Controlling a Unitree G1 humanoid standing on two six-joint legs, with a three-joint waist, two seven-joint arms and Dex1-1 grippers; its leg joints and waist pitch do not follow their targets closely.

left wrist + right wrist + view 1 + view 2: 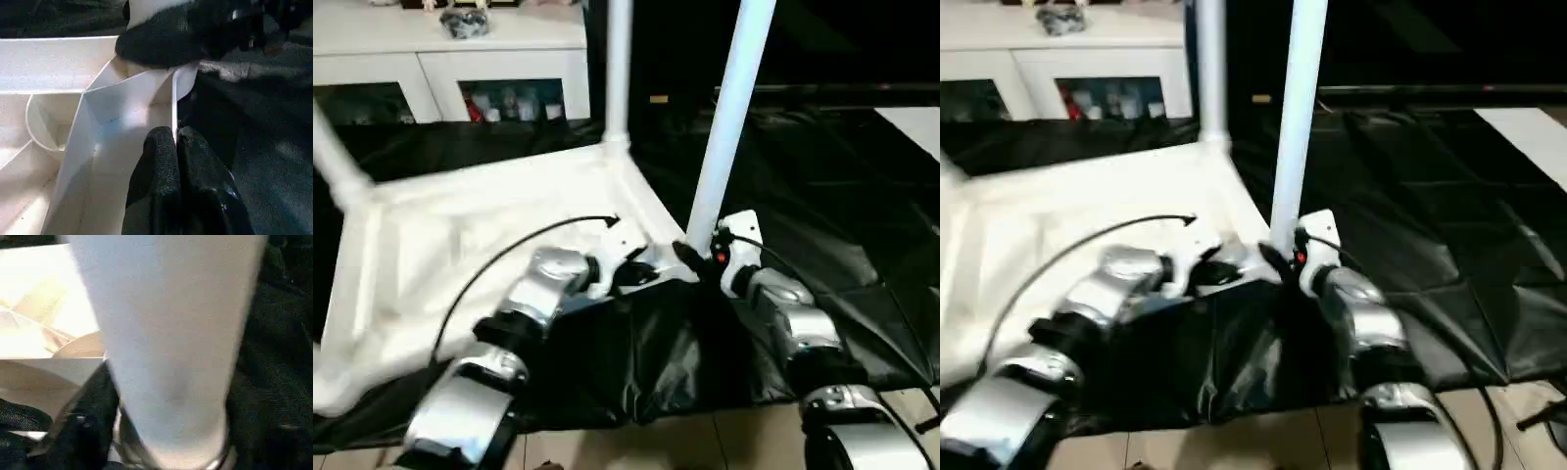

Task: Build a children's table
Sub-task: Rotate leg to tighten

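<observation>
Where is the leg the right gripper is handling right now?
The leg stands near-upright at the upturned tabletop's near right corner, right gripper at its base, left gripper pinching the rim beside it.

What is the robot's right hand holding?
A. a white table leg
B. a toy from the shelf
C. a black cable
A: the right gripper is closed around a white table leg standing up at the corner of the upside-down tabletop.
</observation>
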